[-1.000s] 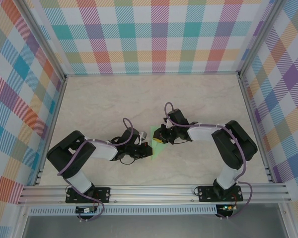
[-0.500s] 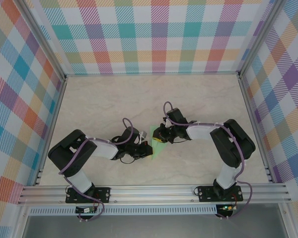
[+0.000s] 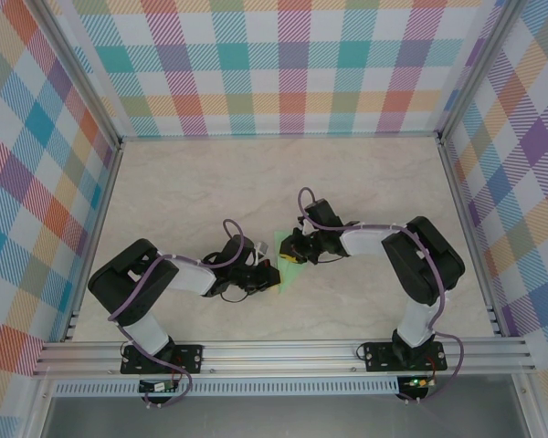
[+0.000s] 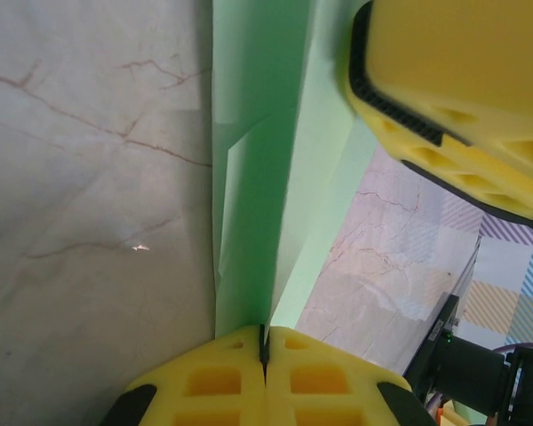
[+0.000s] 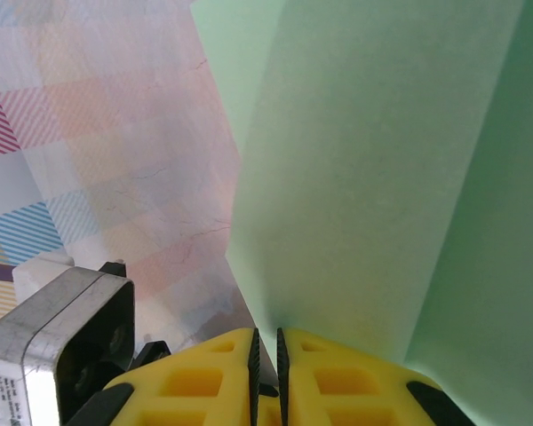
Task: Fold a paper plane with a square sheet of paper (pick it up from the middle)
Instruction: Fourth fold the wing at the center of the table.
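Top view: 2 arms; 1 pale green sheet of paper [image 3: 289,267] at mid-surface [image 3: 183,192], cream marble-veined, between left pincer [image 3: 268,273] and right pincer [image 3: 292,250]; 3 plaid walls [image 3: 292,64].
Left wrist: sheet thin, creased lengthwise; left pincer's 2 yellow fingers [image 4: 213,382] pressed together on its edge.
Right wrist: right pincer part open around smooth sheet's edge.

the left arm [image 3: 132,278] and the right arm [image 3: 429,260] had bulky black joint housings joined by white links, with purple cables [image 3: 234,234] looping along them. the left hand [image 4: 264,355] and the right hand [image 5: 266,355] wore yellow fingers with moulded rectangular pockets.
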Motion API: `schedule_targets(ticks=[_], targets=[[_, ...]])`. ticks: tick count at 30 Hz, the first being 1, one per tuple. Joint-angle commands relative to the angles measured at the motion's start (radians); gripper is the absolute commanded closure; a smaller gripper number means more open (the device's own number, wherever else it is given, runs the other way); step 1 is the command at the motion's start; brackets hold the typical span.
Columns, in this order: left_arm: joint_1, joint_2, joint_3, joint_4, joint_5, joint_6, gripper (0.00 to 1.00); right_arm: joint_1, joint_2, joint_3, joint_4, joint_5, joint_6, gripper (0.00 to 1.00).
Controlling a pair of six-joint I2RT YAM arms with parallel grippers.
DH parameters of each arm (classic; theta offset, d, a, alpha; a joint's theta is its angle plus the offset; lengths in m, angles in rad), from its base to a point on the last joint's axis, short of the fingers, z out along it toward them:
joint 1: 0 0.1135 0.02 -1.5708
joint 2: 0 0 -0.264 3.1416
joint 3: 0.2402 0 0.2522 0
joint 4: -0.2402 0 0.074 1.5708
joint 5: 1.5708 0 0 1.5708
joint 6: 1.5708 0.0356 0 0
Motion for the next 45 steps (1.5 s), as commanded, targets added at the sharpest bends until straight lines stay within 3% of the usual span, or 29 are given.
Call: schedule_targets(ticks=[1, 34, 45], targets=[[0.022, 0.014, -0.030, -0.048, -0.077, -0.018, 0.96, 0.006, 0.020, 0.030, 0.002, -0.024, -0.020, 0.84], [0.023, 0.028, -0.026, -0.101, -0.080, -0.010, 0.95, 0.006, 0.082, 0.060, -0.054, 0.009, -0.041, 0.82], [0.021, 0.005, -0.011, -0.134, -0.034, 0.007, 0.84, 0.005, 0.114, 0.030, -0.051, 0.016, -0.037, 0.83]])
